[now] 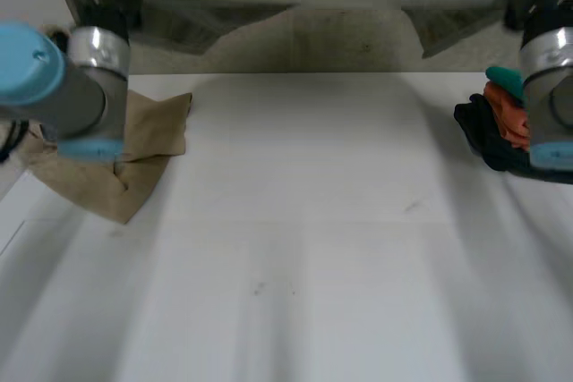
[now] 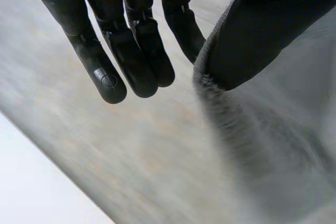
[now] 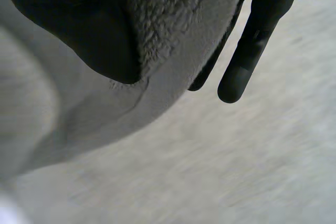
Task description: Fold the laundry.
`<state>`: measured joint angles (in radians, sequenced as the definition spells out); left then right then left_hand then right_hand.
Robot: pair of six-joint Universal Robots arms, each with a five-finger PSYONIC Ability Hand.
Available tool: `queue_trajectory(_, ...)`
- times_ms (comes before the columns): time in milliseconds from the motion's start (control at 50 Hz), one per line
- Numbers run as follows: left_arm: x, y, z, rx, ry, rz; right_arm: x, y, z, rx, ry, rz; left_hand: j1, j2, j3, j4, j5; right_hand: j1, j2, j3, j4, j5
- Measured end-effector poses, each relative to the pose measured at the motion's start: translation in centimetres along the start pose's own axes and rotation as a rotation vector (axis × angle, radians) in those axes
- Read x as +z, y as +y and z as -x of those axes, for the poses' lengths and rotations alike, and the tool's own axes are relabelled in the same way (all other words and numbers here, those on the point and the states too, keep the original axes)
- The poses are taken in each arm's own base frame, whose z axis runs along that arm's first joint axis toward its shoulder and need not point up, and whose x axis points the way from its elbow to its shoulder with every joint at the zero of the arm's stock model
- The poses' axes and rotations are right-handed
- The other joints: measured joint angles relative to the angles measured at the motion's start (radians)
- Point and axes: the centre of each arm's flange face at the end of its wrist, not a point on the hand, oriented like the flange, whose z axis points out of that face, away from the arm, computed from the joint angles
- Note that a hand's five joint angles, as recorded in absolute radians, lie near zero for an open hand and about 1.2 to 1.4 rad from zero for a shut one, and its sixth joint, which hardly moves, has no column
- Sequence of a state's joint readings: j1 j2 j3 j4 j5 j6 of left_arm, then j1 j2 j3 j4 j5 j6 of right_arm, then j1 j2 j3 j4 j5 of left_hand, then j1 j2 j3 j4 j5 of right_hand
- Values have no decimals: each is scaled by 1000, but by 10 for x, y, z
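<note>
fleece (image 3: 173, 3), grey and fuzzy, pinched by right hand (image 3: 105, 51); left hand (image 2: 131, 51) grip: same fleece.

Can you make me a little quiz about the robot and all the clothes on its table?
1. True or false: the crumpled tan cloth lies on the white table next to the robot's left arm.
2. What is the right hand pinching? A) a fluffy grey fleece cloth B) an orange sock C) a teal towel
3. Fill in: the pile of black, orange and teal clothes sits on the robot's ____ side.

Key: 1 true; 2 A; 3 right.
</note>
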<state>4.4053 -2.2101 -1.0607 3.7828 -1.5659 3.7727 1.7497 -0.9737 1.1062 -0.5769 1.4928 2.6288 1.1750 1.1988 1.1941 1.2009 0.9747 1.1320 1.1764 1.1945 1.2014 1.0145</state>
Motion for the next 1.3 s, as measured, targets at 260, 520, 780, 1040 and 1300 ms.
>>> queue_trajectory(260, -121, 62, -77, -13, 351, 378, -76, 97, 70, -45, -387, 470, 0, 1, 2, 0, 0, 0, 0, 0, 0, 0)
queue_trajectory(520, -257, -8, -10, 257, 737, 755, -172, 37, 10, -276, -643, 834, 0, 1, 2, 0, 0, 0, 0, 0, 0, 0)
queue_trajectory(780, -236, -2, -21, 299, 741, 695, -191, 38, -12, -377, -665, 863, 0, 1, 2, 0, 0, 0, 0, 0, 0, 1)
queue_trajectory(1040, -137, 54, -82, 286, 505, 445, -129, 85, 31, -252, -467, 717, 0, 1, 2, 1, 0, 0, 0, 0, 0, 8)
queue_trajectory(1300, -107, 79, -118, 281, 475, 385, -102, 120, 51, -327, -398, 736, -616, -583, -574, -574, -525, -696, -725, -711, -711, -725)
